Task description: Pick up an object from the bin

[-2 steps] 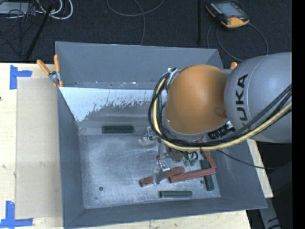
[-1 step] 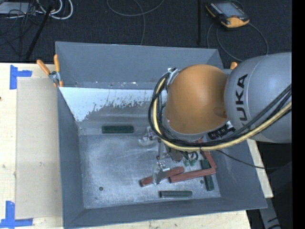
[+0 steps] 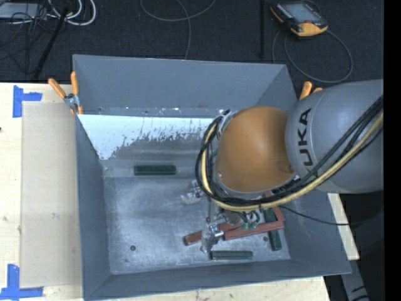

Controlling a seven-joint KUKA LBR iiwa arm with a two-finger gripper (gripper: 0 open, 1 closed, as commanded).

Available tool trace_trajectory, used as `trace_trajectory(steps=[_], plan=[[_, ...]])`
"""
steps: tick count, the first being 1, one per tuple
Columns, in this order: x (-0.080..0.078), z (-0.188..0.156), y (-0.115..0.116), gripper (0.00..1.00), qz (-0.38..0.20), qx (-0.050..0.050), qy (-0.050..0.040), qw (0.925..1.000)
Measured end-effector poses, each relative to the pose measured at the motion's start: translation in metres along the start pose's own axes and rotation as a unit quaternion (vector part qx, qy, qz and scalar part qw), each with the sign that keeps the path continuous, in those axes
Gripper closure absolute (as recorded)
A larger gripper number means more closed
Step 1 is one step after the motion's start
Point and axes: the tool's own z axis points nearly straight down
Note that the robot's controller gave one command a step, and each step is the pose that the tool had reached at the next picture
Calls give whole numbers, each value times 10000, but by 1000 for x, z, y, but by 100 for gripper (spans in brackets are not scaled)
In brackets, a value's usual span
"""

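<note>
A long, flat reddish-brown bar (image 3: pixel 194 237) is seen lying flat on the bin (image 3: pixel 156 86) floor, near its lower right corner

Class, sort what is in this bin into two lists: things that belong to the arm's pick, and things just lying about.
Belongs to the pick:
gripper, low at the near right; reddish-brown stick right beneath it; grey bin.

Lying about:
far green bar, alone at the back left; near green bar, by the front wall.
</note>
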Motion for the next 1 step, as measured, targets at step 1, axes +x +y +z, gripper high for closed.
trace_trajectory(steps=[1], plan=[[16, 69, -6, 0, -910, 2, 17, 9959]])
